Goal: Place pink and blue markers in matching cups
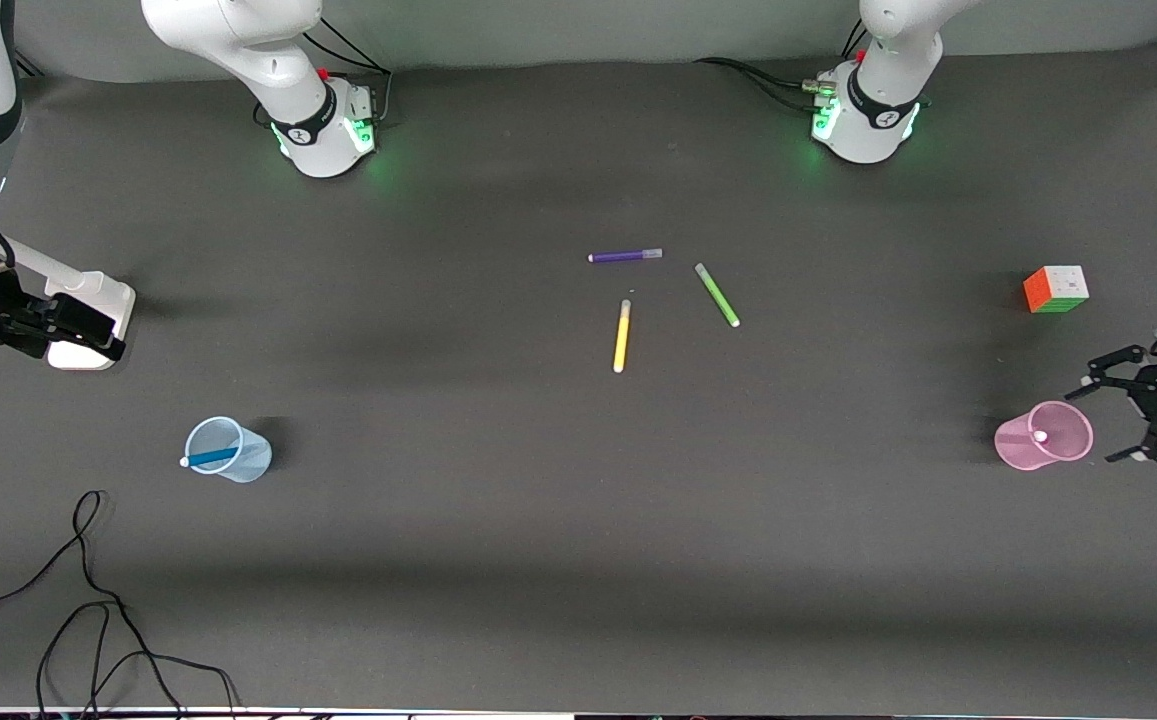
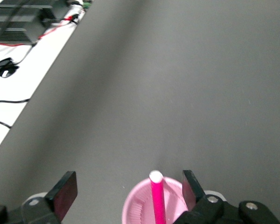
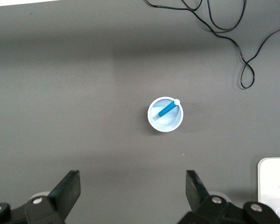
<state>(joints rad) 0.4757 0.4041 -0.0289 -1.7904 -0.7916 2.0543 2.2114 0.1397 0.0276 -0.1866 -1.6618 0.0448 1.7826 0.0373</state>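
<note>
Pink marker (image 2: 157,200) stands in the pink cup (image 1: 1044,436), white tip up, just beside the left gripper (image 1: 1143,410), whose jaws are spread wide and hold nothing. Blue marker (image 1: 210,457) leans inside the blue cup (image 1: 228,449), below the right gripper (image 3: 130,191), which hangs above the surface (image 1: 538,560) with jaws fully apart and empty. Purple marker (image 1: 625,256), green marker (image 1: 717,295) and yellow marker (image 1: 622,336) lie mid-surface, well apart from both grippers; a puzzle cube (image 1: 1056,289) sits near the left gripper
</note>
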